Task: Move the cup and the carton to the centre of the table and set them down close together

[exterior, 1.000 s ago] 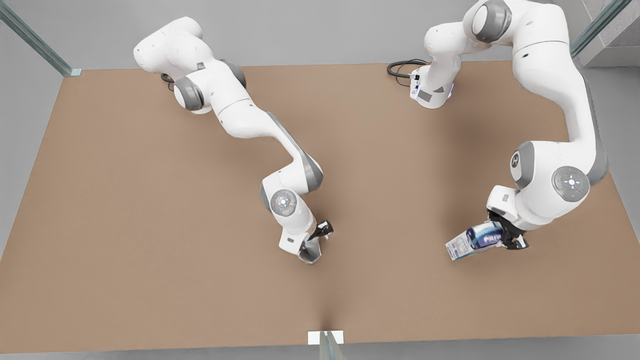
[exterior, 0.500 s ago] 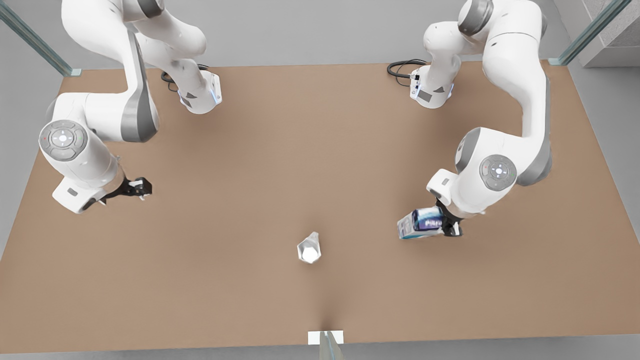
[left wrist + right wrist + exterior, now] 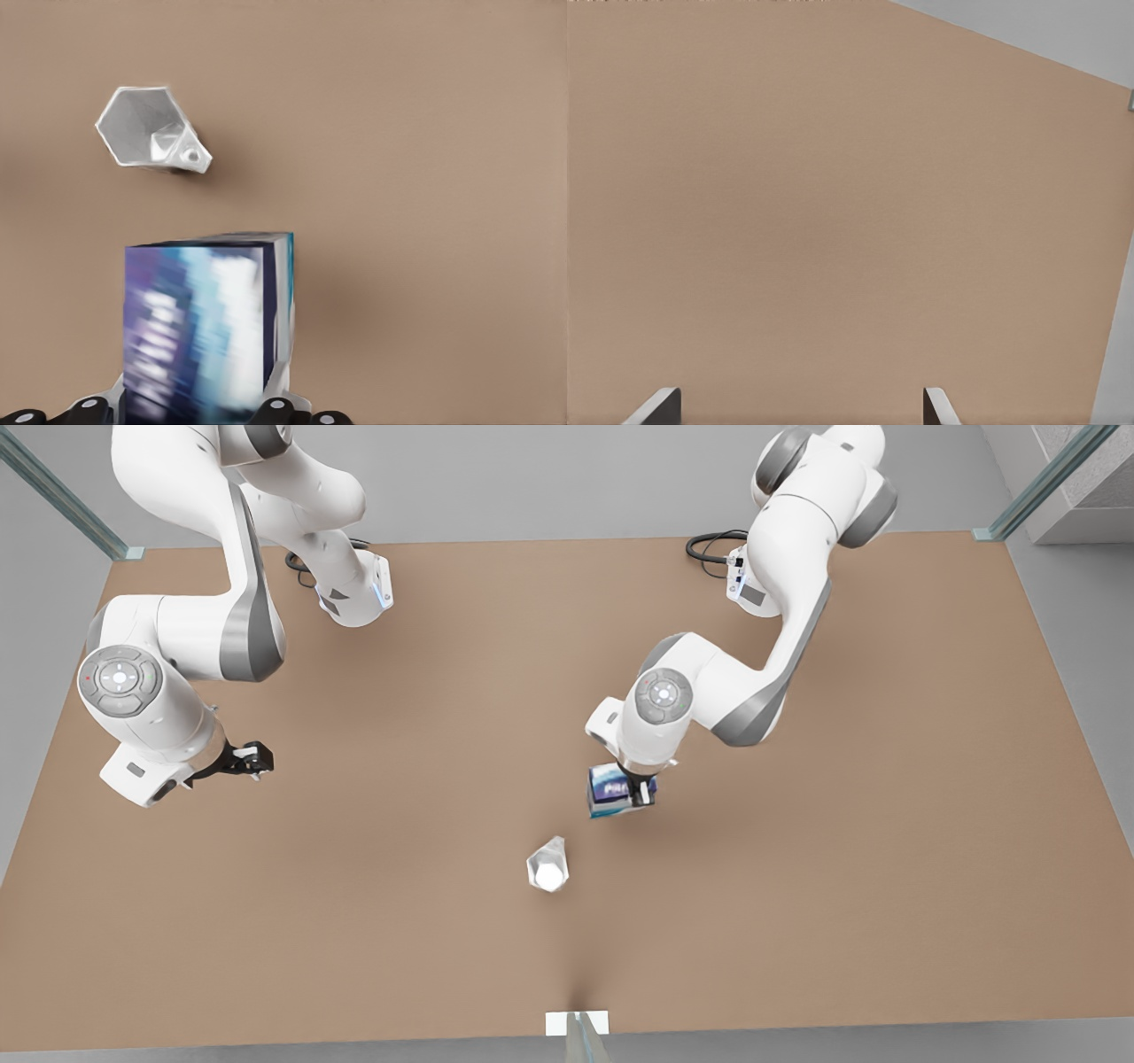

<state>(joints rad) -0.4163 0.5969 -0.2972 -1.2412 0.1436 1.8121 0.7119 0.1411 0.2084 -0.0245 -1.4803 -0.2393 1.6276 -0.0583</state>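
Carton (image 3: 208, 328) print blurred beyond reading, its base and the left claw (image 3: 190, 409) cut by the frame edge.

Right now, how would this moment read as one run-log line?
left end effector: shut on carton, near centre | cup: on table, released | right end effector: open, waiting

The cup (image 3: 548, 866) stands on the worktop (image 3: 797, 921) near its middle. The carton (image 3: 611, 790), clamped in the left pincer (image 3: 640, 793), sits just behind it toward the front view's right, the two apart. The right pincer (image 3: 251, 759), fingers spread, waits well apart at the front view's left.
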